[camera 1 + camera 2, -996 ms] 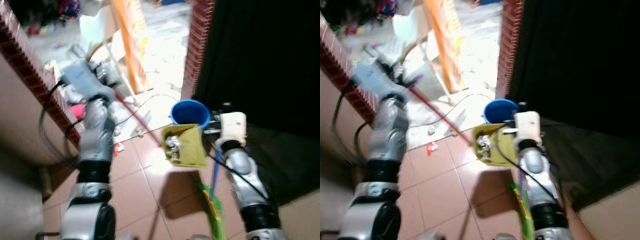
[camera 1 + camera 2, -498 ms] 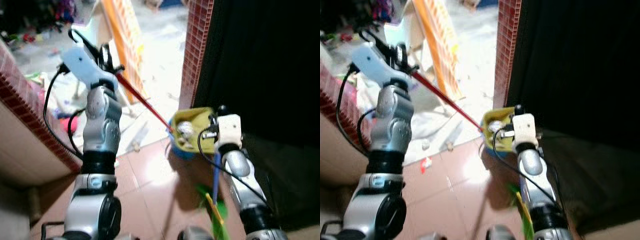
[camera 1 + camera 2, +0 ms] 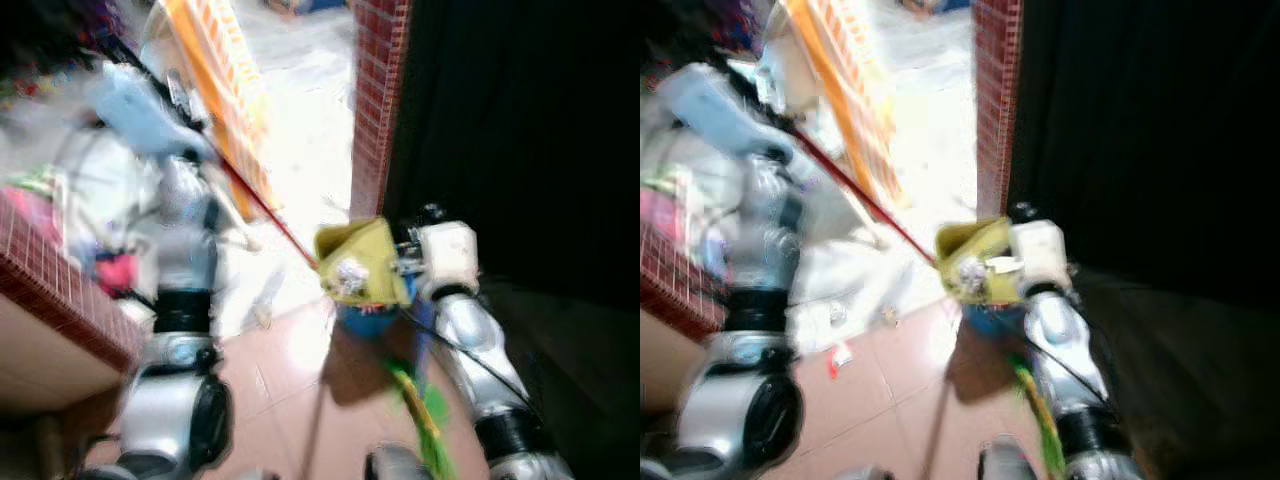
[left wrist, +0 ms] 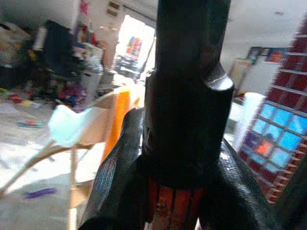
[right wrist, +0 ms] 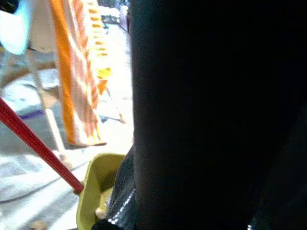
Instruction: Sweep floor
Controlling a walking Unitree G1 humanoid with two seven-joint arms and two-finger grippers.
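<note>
A yellow dustpan (image 3: 357, 265) with pale rubbish in it hangs tilted just over a blue bucket (image 3: 372, 320) on the floor. Its long red handle (image 3: 262, 205) runs up to my left gripper (image 3: 195, 130), raised high at the left and blurred. In the left wrist view that gripper (image 4: 177, 191) is shut on the red handle (image 4: 172, 208) below its black cap. My right gripper (image 3: 412, 250) sits right beside the dustpan, shut on a blue broom handle (image 3: 424, 330) whose green bristles (image 3: 420, 415) reach the tiled floor. The right wrist view catches the dustpan (image 5: 96, 187) and red handle (image 5: 33, 143).
A red brick pillar (image 3: 375, 90) stands just behind the bucket, with a dark opening (image 3: 530, 140) to its right. An orange striped cloth hangs over a chair at the back. A low brick wall (image 3: 60, 290) with clutter runs along the left. Scraps lie on the sunlit floor.
The whole view has swung and blurred. The dustpan, first in front of the bucket, now hangs over it, and my left gripper has lifted the red handle higher.
</note>
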